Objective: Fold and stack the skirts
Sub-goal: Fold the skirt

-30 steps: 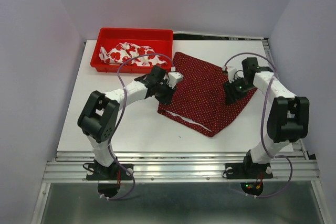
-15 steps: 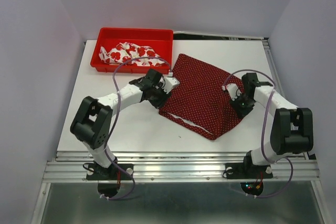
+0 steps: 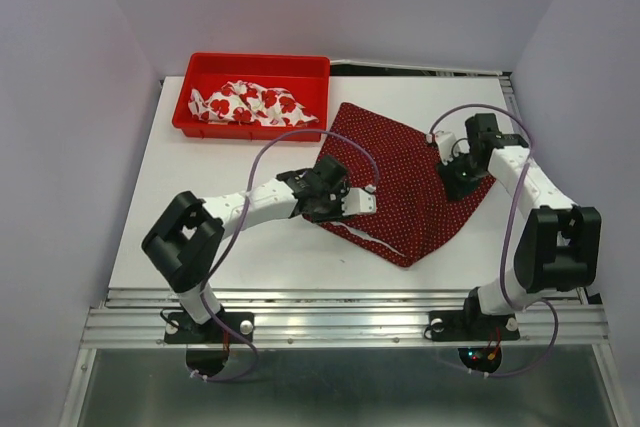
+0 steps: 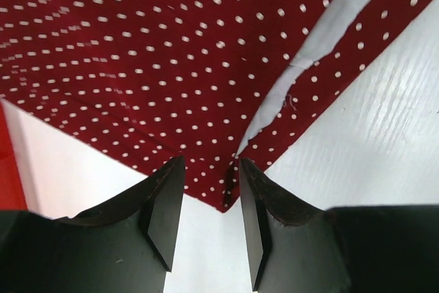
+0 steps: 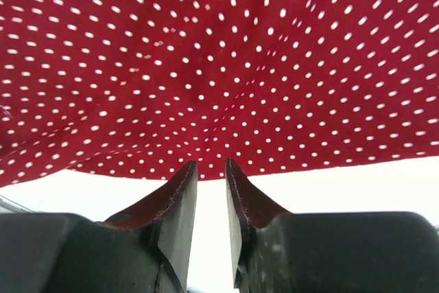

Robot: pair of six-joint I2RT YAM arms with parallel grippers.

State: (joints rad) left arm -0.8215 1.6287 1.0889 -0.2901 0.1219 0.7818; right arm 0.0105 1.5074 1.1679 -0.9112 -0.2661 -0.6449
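Left jaws sit half open astride the polka-dot skirt (image 3: 405, 182) at its 8 o'clock corner, gripping nothing. Right jaws are nearly closed at the puckered 3 o'clock hem, hold unclear. Flowered skirt (image 3: 245, 105) lies in the red tray (image 3: 190, 127) at 11. Bare white tabletop (image 3: 180, 187) at 9.

Spread skirt (image 3: 405, 182) lies on the surface (image 3: 180, 167), right of centre. Bunched skirt (image 3: 245, 104) lies in the tray (image 3: 255, 60), far left. Left claw (image 3: 367, 202) at spread skirt's near-left corner, right claw (image 3: 455, 180) at its right corner.
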